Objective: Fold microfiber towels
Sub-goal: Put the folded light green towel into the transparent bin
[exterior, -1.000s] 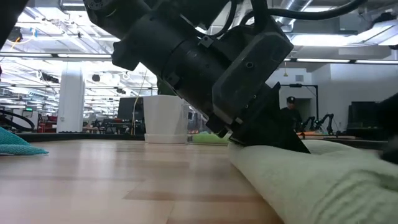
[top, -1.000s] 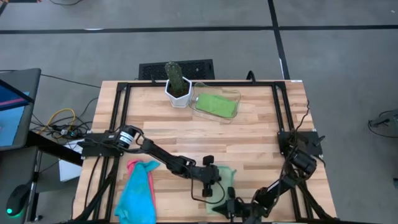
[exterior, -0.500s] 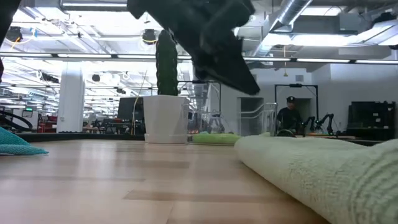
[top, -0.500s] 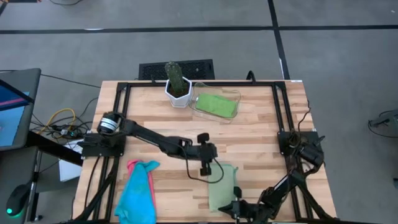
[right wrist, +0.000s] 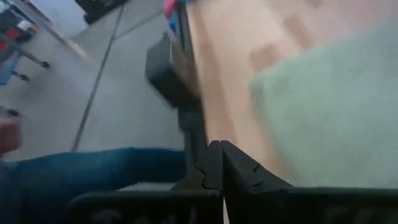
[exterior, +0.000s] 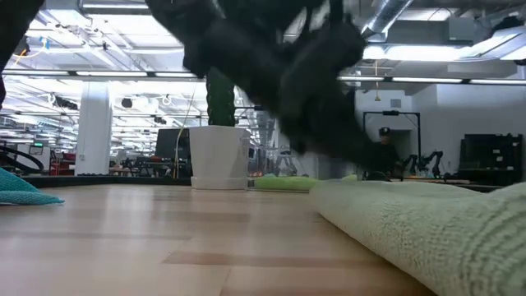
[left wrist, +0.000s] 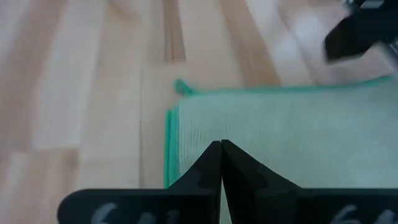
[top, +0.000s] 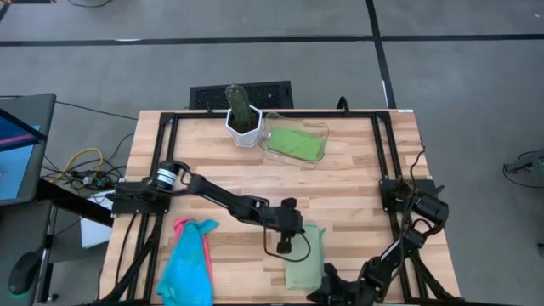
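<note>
Both sets of jaws are pressed together with nothing between them. The left gripper (top: 293, 228) hangs over the far edge of a folded light green towel (top: 304, 257) that lies flat on the table (top: 357, 178) close to its near edge, a little right of the middle; in the left wrist view the fingers (left wrist: 221, 163) meet in a point above the cloth (left wrist: 280, 130). The right gripper (top: 327, 276) sits at the near edge, just beside that towel's near right corner. A turquoise towel (top: 189, 259) and a pink one (top: 206, 252) lie crumpled together toward the near left corner. Another green towel (top: 295, 143) rests in a clear tray (top: 318, 130) by the far edge, next to a potted cactus (top: 241, 113).
</note>
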Robot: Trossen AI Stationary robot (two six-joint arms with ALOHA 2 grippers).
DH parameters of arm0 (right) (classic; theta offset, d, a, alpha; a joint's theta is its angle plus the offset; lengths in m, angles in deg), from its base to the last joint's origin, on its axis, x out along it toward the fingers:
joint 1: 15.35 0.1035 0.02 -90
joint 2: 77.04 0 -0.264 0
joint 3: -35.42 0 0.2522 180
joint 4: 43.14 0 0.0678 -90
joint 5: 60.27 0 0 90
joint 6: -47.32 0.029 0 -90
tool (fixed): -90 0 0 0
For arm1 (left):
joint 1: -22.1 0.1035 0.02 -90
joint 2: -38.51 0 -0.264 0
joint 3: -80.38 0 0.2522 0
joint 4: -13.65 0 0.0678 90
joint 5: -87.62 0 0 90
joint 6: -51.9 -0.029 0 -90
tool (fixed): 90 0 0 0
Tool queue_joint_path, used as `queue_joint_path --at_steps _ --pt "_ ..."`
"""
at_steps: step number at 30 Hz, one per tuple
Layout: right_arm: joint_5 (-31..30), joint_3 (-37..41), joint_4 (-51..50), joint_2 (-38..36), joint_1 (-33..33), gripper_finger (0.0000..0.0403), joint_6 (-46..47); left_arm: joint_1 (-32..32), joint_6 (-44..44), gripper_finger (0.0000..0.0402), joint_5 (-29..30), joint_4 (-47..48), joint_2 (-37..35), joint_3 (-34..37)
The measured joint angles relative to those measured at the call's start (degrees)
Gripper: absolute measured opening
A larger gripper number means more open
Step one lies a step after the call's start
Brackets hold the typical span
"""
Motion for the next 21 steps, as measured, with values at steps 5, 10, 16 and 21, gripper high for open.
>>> queue_joint_path --at_steps 5,10,16,21 --pt "2.2 -0.3 -14.5 -0.8 1.4 0.0017 13.1 0.9 3.2 0.0000 0.2 0.9 2.0 0.0" --pt "1.5 -0.5 -23.1 -1.0 1.1 0.0012 19.8 1.0 7.1 0.0000 0.6 2.7 2.1 -0.1" --pt "2.3 -0.5 -38.6 -4.5 -0.2 0.0026 23.8 -0.8 22.0 0.0000 3.7 6.1 1.8 -0.2" --pt "5.0 0.4 -61.5 -10.5 -0.2 0.0014 26.8 -4.7 31.4 0.0000 11.1 6.1 1.8 -0.2"
